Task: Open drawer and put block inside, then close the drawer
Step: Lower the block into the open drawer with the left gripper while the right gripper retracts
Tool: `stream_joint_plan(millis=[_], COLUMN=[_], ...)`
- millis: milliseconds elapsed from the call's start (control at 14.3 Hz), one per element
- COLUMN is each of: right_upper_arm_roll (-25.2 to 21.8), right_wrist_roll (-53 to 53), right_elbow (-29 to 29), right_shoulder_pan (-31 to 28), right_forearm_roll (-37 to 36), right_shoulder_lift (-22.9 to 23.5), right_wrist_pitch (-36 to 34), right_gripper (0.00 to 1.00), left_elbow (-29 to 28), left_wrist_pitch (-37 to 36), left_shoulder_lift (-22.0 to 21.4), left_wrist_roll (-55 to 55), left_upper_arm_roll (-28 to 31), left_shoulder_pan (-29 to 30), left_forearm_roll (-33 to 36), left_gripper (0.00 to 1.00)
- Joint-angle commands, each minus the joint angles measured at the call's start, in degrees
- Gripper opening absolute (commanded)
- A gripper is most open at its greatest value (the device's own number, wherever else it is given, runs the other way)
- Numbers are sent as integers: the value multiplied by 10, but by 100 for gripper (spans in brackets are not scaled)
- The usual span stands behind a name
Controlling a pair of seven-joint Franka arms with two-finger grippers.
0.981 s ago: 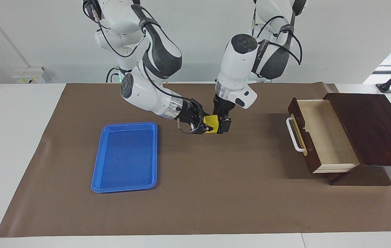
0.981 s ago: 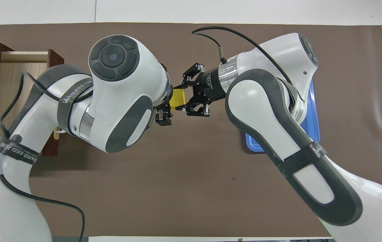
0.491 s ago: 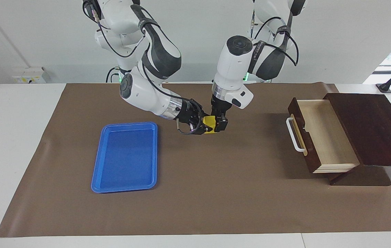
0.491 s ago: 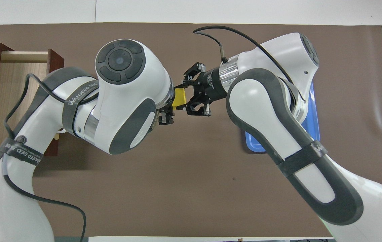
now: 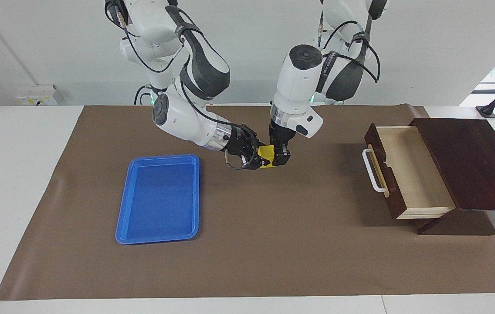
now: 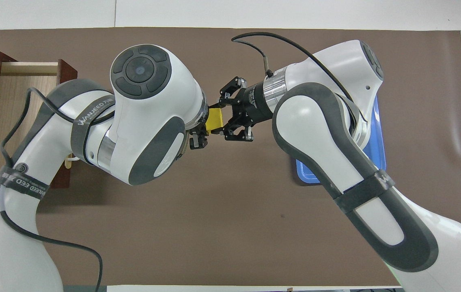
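The right gripper (image 5: 259, 158) clasps and the left gripper (image 5: 279, 156) is at the block (image 5: 266, 154); drawer (image 5: 408, 170) open

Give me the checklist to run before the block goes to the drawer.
1. Drawer open: ok.
2. Drawer inside free of objects: ok.
3. Block off the table, between both claws over the mat: ok.
4. Right claw shut on block: ok.
5. Left claw gripping block: cannot tell; it is at the block.
6. Right claw has let go for the handover: not ok.
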Motion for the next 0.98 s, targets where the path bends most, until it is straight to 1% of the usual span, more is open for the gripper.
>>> stream_joint_plan(millis=[0, 140, 210, 280, 350, 421, 491, 631, 701, 771, 841, 911], right_upper_arm_roll=[0, 0, 0, 0, -2, -4, -5, -10, -10, -10, -10, -10], right_wrist_roll=[6, 9, 9, 10, 9, 8, 3, -24, -47, -73, -108, -151], right_elbow=[3, 3, 3, 3, 5, 11, 15, 35, 51, 66, 75, 81], right_shoulder_pan=[-10, -13, -16, -25, -37, -53, -66, -102, -118, -130, -147, -161], right_forearm_roll=[19, 19, 19, 19, 18, 10, 4, -33, -60, -85, -112, -132], right_shoulder_lift=[-4, -5, -6, -11, -12, -13, -18, -20, -20, -20, -19, -20], right_wrist_pitch=[2, -2, -2, -4, -16, -33, -44, -90, -125, -150, -177, -206], right_gripper=[100, 100, 100, 100, 100, 100, 100, 100, 100, 100, 100, 100], left_elbow=[22, 24, 21, 21, 24, 24, 18, -6, -35, -80, -126, -155], left_wrist_pitch=[-50, -67, -78, -103, -133, -149, -150, -129, -100, -63, -22, 1], left_shoulder_lift=[-11, -38, -62, -74, -79, -84, -87, -97, -107, -124, -135, -137], left_wrist_roll=[0, 37, 84, 131, 190, 251, 299, 400, 436, 454, 458, 459], left_upper_arm_roll=[13, 14, 14, 13, 15, 14, 16, 16, 16, 16, 19, 21], left_shoulder_pan=[17, 50, 81, 111, 139, 165, 192, 270, 307, 326, 331, 337], left_forearm_roll=[-1, -2, -7, -9, -7, -3, -4, -5, -5, -5, -3, 8], left_gripper=[0, 0, 0, 0, 0, 0, 0, 0, 0, 0, 0, 0])
